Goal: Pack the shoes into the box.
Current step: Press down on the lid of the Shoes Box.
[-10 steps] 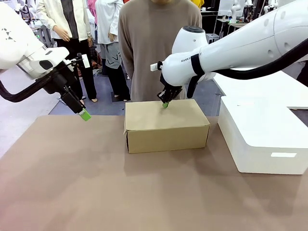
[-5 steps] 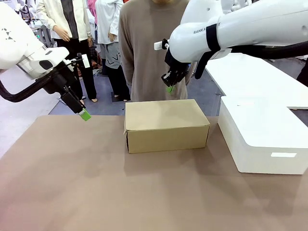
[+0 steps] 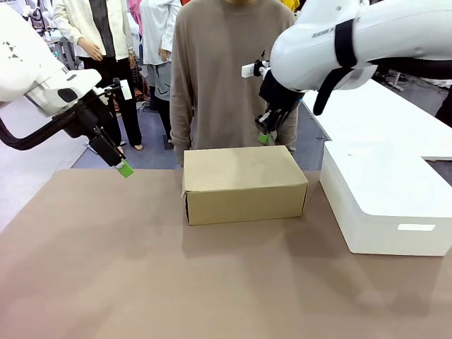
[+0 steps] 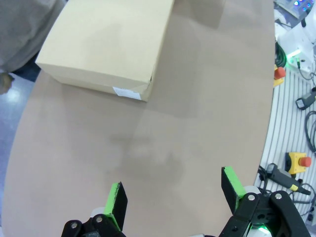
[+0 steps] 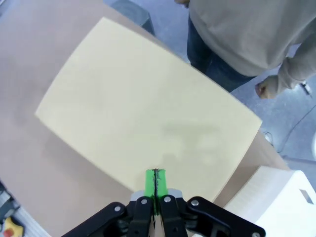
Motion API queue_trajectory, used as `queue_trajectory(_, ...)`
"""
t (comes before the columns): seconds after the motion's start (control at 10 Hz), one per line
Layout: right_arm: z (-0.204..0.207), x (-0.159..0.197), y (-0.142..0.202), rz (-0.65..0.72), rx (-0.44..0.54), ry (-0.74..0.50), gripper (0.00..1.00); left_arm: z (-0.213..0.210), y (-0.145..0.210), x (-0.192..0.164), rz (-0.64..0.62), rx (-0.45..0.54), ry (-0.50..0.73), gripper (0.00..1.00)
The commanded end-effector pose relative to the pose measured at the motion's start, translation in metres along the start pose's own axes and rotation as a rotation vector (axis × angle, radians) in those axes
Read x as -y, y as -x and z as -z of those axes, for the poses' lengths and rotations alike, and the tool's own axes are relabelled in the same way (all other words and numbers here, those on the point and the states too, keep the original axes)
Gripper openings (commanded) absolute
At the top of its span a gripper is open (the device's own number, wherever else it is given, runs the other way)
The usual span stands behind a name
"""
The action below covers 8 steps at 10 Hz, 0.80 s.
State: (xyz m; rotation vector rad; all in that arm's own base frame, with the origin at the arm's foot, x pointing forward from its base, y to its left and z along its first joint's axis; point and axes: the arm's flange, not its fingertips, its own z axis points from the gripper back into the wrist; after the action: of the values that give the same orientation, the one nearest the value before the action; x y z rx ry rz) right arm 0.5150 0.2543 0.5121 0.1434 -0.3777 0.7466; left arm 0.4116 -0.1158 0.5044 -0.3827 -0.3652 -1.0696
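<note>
From where I stand, the tan cardboard shoebox (image 3: 244, 183) sits shut near the far edge of the brown desk (image 3: 176, 282), its flat lid down and level, a small white label on one end wall. A person in a taupe sweater (image 3: 222, 70) stands right behind it. To the box's right, close beside it, lies a larger white box (image 3: 385, 201).

The right claw (image 3: 264, 137) hangs in the air above the right part of the lid, not touching it; its green pads (image 5: 155, 181) are pressed flat together with nothing between them. The left claw (image 3: 124, 169) hovers off to the left over the desk's far edge, well apart from the shoebox, its jaws spread wide and empty; from its wrist I see bare desk between the two pads.

With the lid closed I cannot see any shoes, so I judge the packing to be at or near its end, if they are inside.

The box looks light and fairly stiff, but thin card would dent under a hard pinch. It is too wide for one claw across its breadth; I would push it by a side wall, or nip the lid's free front edge to lift it. Its matte skin should not slip much.
</note>
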Motion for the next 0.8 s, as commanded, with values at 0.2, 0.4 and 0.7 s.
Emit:
queue_trajectory(0.2,-0.053,-0.019,0.072,-0.098,-0.009,-0.036,0.59,-0.001,0.0,0.001,-0.017,0.003,-0.007,1.0)
queue_trajectory(0.4,-0.059,-0.029,0.093,-0.1,-0.049,-0.034,0.99,-0.001,0.0,0.001,-0.017,0.003,-0.007,1.0)
queue_trajectory(0.7,-0.063,-0.044,0.121,-0.093,-0.072,-0.019,1.0,-0.001,0.0,0.001,-0.017,0.003,-0.007,1.0)
